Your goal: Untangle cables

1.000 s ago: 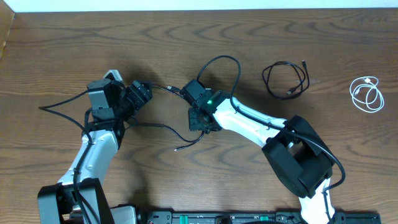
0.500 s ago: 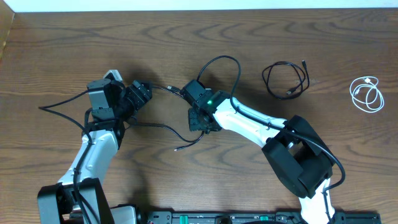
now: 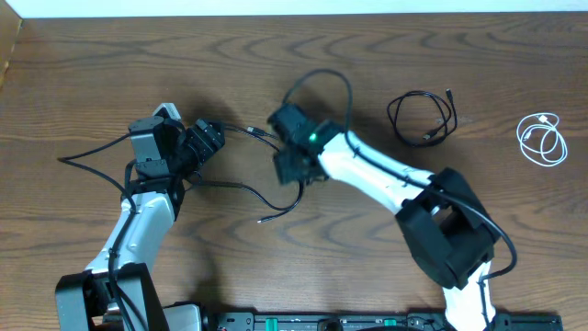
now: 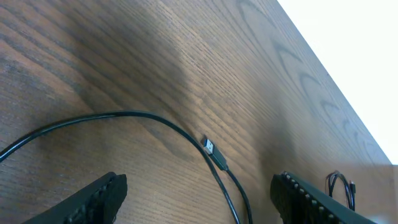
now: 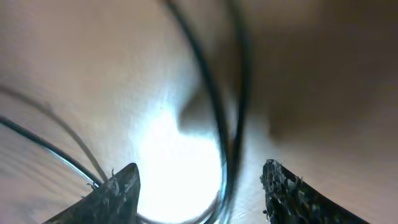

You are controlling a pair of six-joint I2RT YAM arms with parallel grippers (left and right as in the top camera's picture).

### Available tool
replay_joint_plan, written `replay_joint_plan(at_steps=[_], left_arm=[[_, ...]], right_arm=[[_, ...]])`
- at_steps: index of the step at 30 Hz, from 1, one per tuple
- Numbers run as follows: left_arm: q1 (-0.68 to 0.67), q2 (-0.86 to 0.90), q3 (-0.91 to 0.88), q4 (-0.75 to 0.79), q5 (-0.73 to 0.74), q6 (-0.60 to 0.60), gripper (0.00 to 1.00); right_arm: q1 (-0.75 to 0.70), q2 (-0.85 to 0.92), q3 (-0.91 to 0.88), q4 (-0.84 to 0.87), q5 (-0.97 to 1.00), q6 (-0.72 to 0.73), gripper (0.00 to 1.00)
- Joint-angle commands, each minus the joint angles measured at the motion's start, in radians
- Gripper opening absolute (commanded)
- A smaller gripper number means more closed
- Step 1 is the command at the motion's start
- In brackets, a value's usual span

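Note:
A long black cable (image 3: 241, 188) winds across the middle of the table. One plug (image 3: 251, 130) lies just right of my left gripper (image 3: 216, 140), and a loop (image 3: 342, 85) rises behind the right arm. In the left wrist view the jaws of the left gripper (image 4: 199, 202) stand wide open, and the cable (image 4: 130, 114) and its plug (image 4: 212, 150) lie on the wood between them. My right gripper (image 3: 288, 169) hovers over this cable. Close up, the right gripper (image 5: 199, 193) is open, with blurred strands (image 5: 214, 118) running loose between its fingers. A second black cable (image 3: 423, 118) and a white cable (image 3: 542, 139) lie coiled apart at the right.
A thicker black wire (image 3: 92, 152) from the left arm trails out to the left. The table's far edge (image 3: 294, 13) meets a white wall. The right arm's dark base (image 3: 446, 234) fills the lower right.
The right gripper has opened wider and shifted a little toward the far side, and the loop behind it moved with it. The left arm has stayed still.

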Motion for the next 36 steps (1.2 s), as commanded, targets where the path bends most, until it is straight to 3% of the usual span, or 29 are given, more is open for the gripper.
replay_joint_plan(at_steps=[1,4,8,17,25,32,33,34,36], left_arm=[[0.004,0.0,0.018,0.001,-0.013,0.011,0.79],[0.004,0.0,0.018,0.001,-0.013,0.011,0.79],[0.004,0.0,0.018,0.001,-0.013,0.011,0.78],[0.004,0.0,0.018,0.001,-0.013,0.011,0.79],[0.004,0.0,0.018,0.001,-0.013,0.011,0.78],[0.004,0.0,0.018,0.001,-0.013,0.011,0.79],[0.004,0.0,0.018,0.001,-0.013,0.011,0.79],[0.004,0.0,0.018,0.001,-0.013,0.011,0.79],[0.004,0.0,0.018,0.001,-0.013,0.011,0.79]], right_arm=[[-0.065,-0.068,0.054,-0.007,0.147,-0.057,0.55],[-0.124,-0.06,0.05,-0.008,0.222,-0.056,0.46],[-0.208,-0.053,0.027,-0.01,0.227,-0.056,0.46],[-0.383,0.021,0.015,-0.005,0.235,-0.057,0.56],[-0.449,0.113,0.015,0.004,0.234,-0.057,0.57],[-0.447,0.14,0.015,-0.011,0.154,-0.068,0.27],[-0.445,0.14,0.015,-0.011,0.086,-0.093,0.21],[-0.442,0.14,0.015,-0.011,0.0,-0.119,0.06],[-0.434,0.14,0.015,-0.008,-0.203,-0.155,0.01]])
